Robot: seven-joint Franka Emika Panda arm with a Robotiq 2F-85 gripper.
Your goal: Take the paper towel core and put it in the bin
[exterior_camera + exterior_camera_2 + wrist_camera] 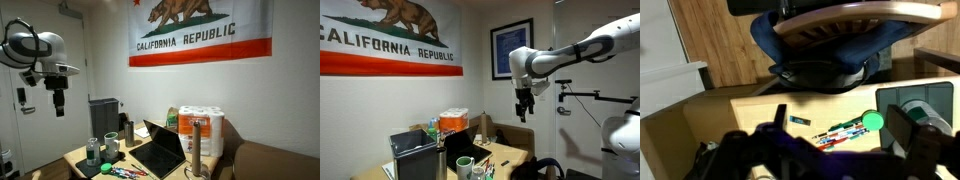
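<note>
Gripper (57, 102) wide open, empty, high. Core (196, 140) stands at 4 o'clock from it, beside pack (208, 118); crowded approach risks toppling it.

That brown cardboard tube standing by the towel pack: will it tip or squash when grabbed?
The paper towel core stands upright, tall and slim, so a nudge would probably topple it. Bare cardboard: likely light, maybe crushable. Round, so apt to roll.

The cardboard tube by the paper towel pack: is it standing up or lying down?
Standing upright. In an exterior view the paper towel core rises vertically in front of the towel pack.
</note>
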